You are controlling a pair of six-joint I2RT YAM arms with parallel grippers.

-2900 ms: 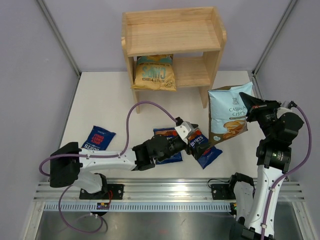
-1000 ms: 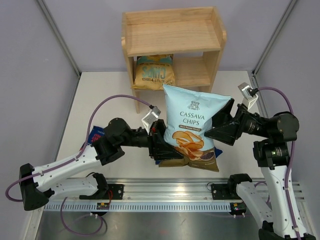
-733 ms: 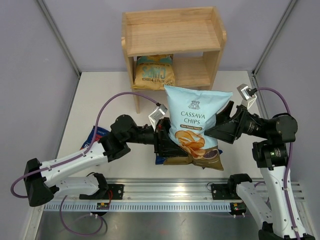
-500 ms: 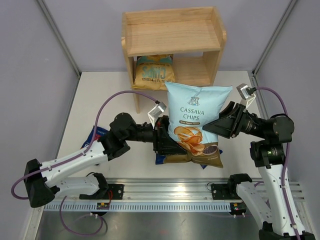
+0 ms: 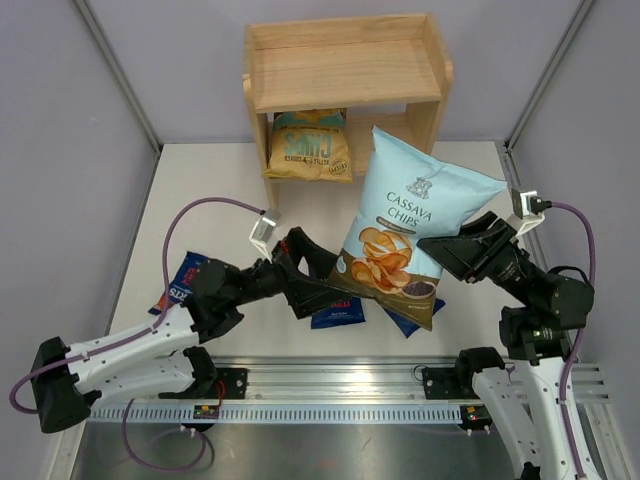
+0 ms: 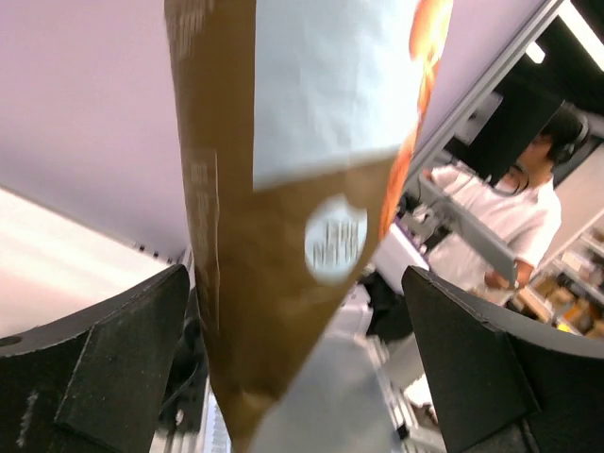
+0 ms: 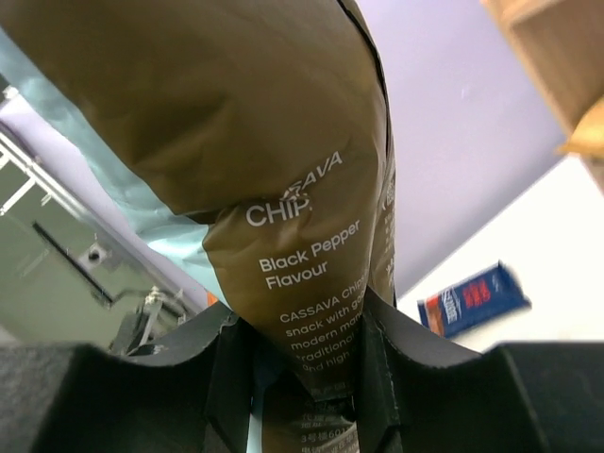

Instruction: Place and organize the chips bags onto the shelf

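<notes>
now your right gripper [image 5: 441, 262] pinches chip bag [image 5: 415, 215] side edge, long axis tilted up; left gripper [image 5: 322, 275] wide, empty; shelf [image 5: 345, 75] ahead-left of it.

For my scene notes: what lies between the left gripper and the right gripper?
The lower end of the pale-blue foil Cassava Chips bag, shown in the top view.

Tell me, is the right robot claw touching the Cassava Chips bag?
Touching. The right wrist view shows the right gripper with both fingers pressed against opposite sides of the Cassava Chips bag at its side edge, pinching it.
</notes>
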